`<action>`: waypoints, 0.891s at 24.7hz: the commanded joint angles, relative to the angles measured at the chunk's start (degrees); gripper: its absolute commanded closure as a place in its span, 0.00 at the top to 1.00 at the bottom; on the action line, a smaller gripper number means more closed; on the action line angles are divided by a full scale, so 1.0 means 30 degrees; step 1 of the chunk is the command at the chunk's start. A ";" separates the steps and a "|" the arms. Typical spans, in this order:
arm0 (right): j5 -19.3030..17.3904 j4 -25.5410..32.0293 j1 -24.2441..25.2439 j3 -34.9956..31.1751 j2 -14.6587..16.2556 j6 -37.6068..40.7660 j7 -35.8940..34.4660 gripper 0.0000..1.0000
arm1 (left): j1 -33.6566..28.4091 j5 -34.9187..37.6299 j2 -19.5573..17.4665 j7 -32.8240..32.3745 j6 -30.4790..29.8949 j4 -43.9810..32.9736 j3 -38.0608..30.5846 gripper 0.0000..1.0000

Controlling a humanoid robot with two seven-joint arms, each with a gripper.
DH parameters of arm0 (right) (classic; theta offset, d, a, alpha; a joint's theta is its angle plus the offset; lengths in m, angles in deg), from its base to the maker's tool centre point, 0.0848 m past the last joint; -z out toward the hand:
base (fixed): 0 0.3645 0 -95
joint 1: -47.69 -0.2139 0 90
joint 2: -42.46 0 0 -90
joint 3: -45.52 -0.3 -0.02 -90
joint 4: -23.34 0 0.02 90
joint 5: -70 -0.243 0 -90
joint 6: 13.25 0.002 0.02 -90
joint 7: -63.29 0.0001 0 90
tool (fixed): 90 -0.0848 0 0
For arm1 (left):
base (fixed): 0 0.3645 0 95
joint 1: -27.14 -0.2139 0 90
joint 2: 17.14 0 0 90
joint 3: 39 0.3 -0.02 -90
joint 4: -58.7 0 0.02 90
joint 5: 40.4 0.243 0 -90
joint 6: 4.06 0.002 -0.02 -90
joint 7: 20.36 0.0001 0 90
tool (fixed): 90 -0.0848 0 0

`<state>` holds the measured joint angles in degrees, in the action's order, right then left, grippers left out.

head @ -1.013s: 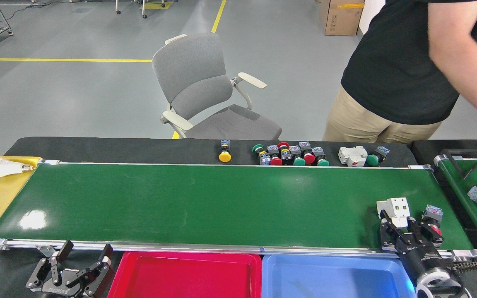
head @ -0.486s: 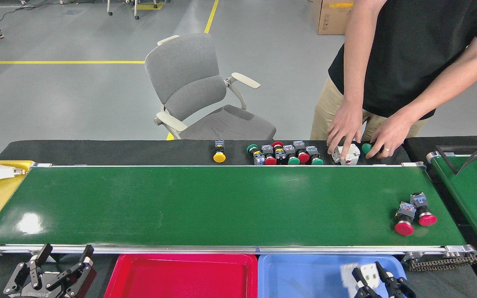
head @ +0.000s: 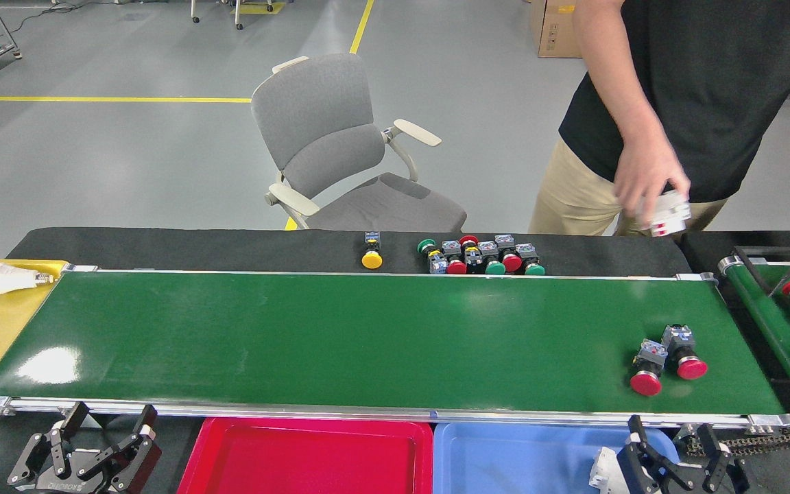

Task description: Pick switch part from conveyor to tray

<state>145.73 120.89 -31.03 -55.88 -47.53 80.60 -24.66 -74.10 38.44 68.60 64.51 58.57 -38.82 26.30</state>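
My right gripper [head: 676,456] spread open over the blue tray [head: 525,456], white switch part [head: 601,470] beside it, my left gripper [head: 97,439] open, two red pushbuttons [head: 666,360] near the conveyor's [head: 367,336] right end.

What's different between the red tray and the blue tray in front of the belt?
The red tray lies to the left and shows nothing in it; the blue tray lies to the right and has a white switch part at its right end. The right tool hangs open over the blue tray; the left tool sits beside the red tray, not over it. Both trays look the same shape and sit side by side along the conveyor.
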 commanded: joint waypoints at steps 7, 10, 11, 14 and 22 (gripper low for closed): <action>0.1212 -0.2251 -0.2734 0.3066 0.0112 -0.3040 0.1544 1.00 | 0.0200 0.0000 -0.0601 0.0071 -0.0077 -0.0190 0.0001 1.00; 0.1212 -0.3101 -0.3555 0.3564 0.0082 -0.3333 0.1896 0.98 | 0.0230 0.0000 -0.0601 0.0071 -0.0077 -0.0219 0.0001 1.00; 0.1212 -0.3277 -0.3730 0.3593 0.0082 -0.3421 0.1984 0.95 | 0.0230 0.0000 -0.0630 0.0071 -0.0077 -0.0248 0.0030 1.00; 0.1212 -0.3891 -0.4169 0.3681 0.0141 -0.3421 0.2306 0.60 | 0.0230 0.0029 -0.0630 0.0071 -0.0106 -0.0219 0.0030 1.00; 0.1095 -0.3892 -0.4316 0.5117 0.0873 -0.3274 0.2335 0.12 | 0.0171 0.0030 -0.0601 0.0071 -0.0692 -0.0219 -0.0028 1.00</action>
<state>149.11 108.57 -43.31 -40.79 -45.48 70.33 -17.94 -73.93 38.48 67.41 64.50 56.73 -38.81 26.44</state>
